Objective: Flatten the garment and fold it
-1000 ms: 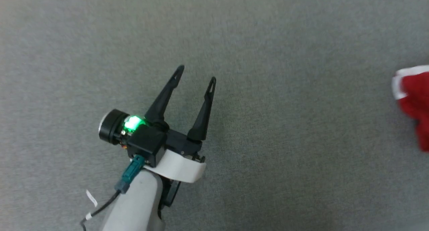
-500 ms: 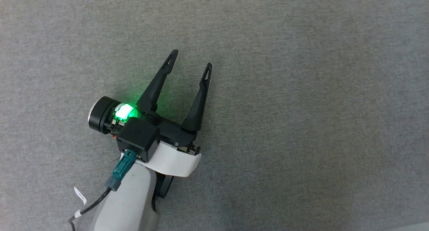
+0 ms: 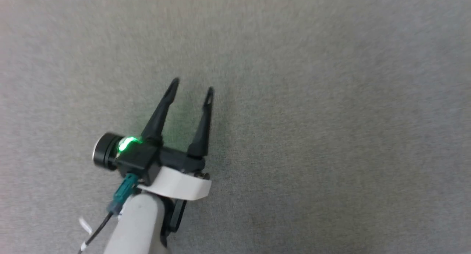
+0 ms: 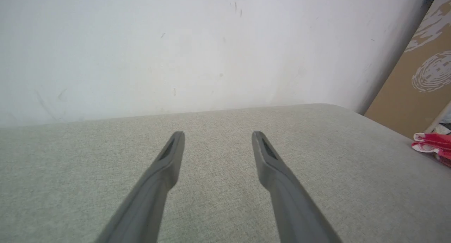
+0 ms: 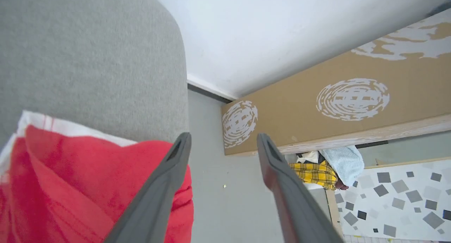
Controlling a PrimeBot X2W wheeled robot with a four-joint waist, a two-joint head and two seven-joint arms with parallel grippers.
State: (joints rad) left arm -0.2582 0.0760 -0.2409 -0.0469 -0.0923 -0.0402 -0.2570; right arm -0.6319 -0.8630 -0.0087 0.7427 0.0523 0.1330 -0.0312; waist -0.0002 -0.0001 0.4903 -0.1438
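**A:** Two hands, both spread open and empty. Left hand hovers over the bare grey fabric-covered desk. Right hand hangs above the desk's rounded corner.

**B:** And the shorts?

**A:** Red athletic shorts, heaped at that corner, just beside the edge, with the floor below. In the right wrist view one finger crosses in front of the cloth. Touching or not, cannot tell. The heap is well apart from the left hand.

**B:** How will they handle?

**A:** Judged light, soft and limp: deep folds, no shape of their own. Likely to drape and bunch, not shift as one piece. A shallow pinch may slip off.

**B:** Where to take hold?

**A:** White side stripe lies exposed on the side toward the desk's middle, and a seam there should give doubled cloth. The waistband would be firmer, but can't pick it out in the heap. Pinch deep and draw inward, away from the drop.
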